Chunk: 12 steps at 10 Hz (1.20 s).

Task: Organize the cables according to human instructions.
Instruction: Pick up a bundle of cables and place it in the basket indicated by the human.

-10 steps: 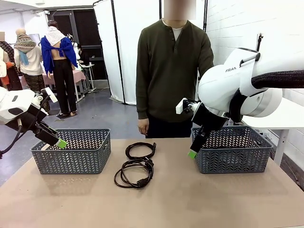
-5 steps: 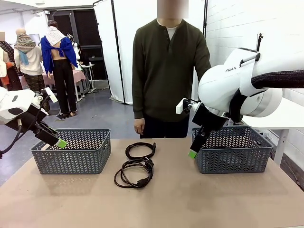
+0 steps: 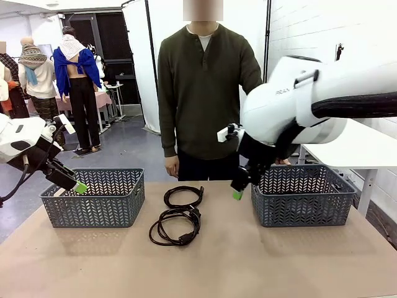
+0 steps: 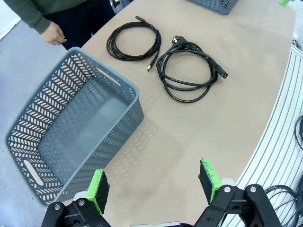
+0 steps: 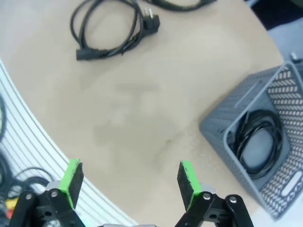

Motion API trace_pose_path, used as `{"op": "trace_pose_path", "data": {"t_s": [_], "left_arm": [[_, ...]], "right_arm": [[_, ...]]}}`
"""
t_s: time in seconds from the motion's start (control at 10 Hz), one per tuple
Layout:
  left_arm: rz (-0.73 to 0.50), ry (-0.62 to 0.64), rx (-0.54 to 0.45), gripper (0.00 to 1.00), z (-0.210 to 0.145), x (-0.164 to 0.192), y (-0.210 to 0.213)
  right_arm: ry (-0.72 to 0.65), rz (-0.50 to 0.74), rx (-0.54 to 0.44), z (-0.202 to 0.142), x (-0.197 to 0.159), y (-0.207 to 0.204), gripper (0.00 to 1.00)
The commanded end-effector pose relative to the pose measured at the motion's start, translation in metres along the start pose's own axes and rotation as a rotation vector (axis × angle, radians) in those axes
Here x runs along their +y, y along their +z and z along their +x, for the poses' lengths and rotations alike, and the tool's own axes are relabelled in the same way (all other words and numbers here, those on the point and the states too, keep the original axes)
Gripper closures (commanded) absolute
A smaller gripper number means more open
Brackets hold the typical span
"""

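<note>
Two black cables lie coiled at the table's middle: a thin coil (image 3: 183,196) (image 4: 132,40) farther off and a thicker plugged coil (image 3: 175,226) (image 4: 189,71) (image 5: 111,33) nearer. A third coil (image 5: 254,138) lies inside the right grey basket (image 3: 304,211) (image 5: 215,135). My right gripper (image 3: 237,194) (image 5: 129,178) hangs open and empty above the table, beside that basket's left wall. My left gripper (image 3: 77,186) (image 4: 154,184) is open and empty, held over the near left corner of the empty left basket (image 3: 93,208) (image 4: 113,78).
A person (image 3: 201,93) in a dark green top stands at the far edge, arms down, one hand (image 3: 172,166) (image 4: 56,35) near the table. Bare tabletop (image 3: 248,261) lies in front of the coils and between the baskets.
My right arm has swung left, bringing its gripper from the right basket's front corner toward the table's middle. The person has stepped to the left. The left arm and cables stayed put.
</note>
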<state>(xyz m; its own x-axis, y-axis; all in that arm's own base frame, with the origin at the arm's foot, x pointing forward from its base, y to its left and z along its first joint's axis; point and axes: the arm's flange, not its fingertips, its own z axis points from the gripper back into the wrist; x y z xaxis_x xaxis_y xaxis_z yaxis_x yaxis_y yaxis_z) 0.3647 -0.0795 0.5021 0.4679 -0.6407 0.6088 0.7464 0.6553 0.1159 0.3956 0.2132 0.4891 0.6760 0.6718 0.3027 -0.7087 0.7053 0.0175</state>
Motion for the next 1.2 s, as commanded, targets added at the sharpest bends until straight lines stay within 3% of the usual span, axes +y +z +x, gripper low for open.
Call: {"op": "trace_pose_path", "data": {"t_s": [0.0,0.3,0.5,0.7,1.1], "left_arm": [[-0.009,0.004,-0.011,0.0,-0.001,0.002,0.0],[-0.009,0.004,-0.011,0.0,-0.001,0.002,0.0],[-0.009,0.004,-0.011,0.0,-0.001,0.002,0.0],[-0.009,0.004,-0.011,0.0,-0.001,0.002,0.0],[-0.009,0.004,-0.011,0.0,-0.001,0.002,0.0]], "right_arm": [[-0.193,0.011,0.06,0.025,0.01,-0.006,0.0],[-0.476,0.017,0.031,0.044,0.023,-0.024,0.0],[-0.57,0.01,0.027,0.051,0.034,-0.044,0.0],[-0.563,0.037,0.054,0.053,0.042,-0.057,0.0],[-0.55,0.02,0.053,0.046,0.034,-0.044,0.0]]}}
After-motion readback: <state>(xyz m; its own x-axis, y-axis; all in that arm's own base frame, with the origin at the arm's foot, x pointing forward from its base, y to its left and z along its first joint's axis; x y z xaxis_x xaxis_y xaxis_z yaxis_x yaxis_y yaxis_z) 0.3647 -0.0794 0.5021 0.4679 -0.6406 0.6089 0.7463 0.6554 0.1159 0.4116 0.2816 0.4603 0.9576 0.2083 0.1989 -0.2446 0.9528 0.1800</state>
